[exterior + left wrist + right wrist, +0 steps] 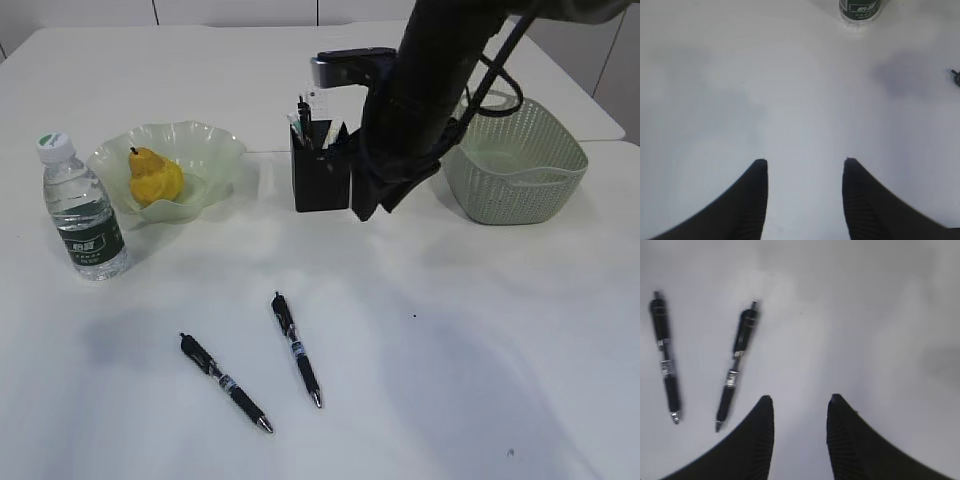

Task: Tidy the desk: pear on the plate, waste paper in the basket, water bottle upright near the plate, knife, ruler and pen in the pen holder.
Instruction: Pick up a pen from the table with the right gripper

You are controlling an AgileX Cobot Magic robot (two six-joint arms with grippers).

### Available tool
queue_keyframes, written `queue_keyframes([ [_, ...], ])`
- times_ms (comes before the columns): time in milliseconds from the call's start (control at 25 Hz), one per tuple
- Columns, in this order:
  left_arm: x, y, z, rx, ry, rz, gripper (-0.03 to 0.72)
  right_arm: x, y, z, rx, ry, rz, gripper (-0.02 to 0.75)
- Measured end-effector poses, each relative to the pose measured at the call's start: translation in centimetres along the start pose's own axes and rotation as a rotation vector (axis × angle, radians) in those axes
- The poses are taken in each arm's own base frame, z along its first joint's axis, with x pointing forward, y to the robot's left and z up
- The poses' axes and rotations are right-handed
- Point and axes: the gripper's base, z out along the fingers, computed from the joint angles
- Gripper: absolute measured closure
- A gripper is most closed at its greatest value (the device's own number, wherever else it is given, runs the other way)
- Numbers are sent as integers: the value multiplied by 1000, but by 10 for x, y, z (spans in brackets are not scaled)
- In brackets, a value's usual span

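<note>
- The desk [480, 330] is a plain white tabletop, and most of the task's things stand along its far half.
- The pear [153, 178] lies inside the plate [215, 150], a pale green glass dish with a wavy rim, on the left.
- The water bottle [85, 210] stands upright just beside the plate, at its near left, cap on top; the left wrist view shows only its labelled base [860, 7] at the top edge.
- The pen holder [320, 175], a black square cup, stands near the middle of the desk, right of the plate, with several items sticking out of its top; they are too small to name.
- The basket [520, 190], grey-green and woven-looking, sits on the right, well apart from the plate.
- Two black pens lie flat on the near part of the desk: one pen [225, 382] to the left and a second pen [297, 348] just right of it, apart and roughly parallel. The right wrist view shows both [665, 357] [736, 365].
- The right arm [420, 90] reaches down between the pen holder and the basket.
- The right gripper [799, 412] hangs over bare desk with its jaws parted and nothing between them, the pens off to one side.
- The left gripper [805, 172] is likewise spread and empty above bare desk, the bottle well ahead of it.
</note>
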Motion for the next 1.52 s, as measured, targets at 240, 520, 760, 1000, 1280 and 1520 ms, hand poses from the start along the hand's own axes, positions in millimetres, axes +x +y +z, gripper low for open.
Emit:
queue_keyframes([
  [240,0,0,0,0,0,0,348,9,-2,-2,98,29,109,442],
  [520,0,0,0,0,2,0,348,17,38,19,83,98,91,442],
  [760,0,0,0,0,2,0,348,22,59,28,80,127,119,442],
  [1000,0,0,0,0,2,0,348,23,73,29,18,132,164,442],
  [1280,1,0,0,-1,6,0,348,21,82,31,-1,114,179,442],
  [1520,1,0,0,-1,7,0,348,17,84,34,0,74,213,402],
])
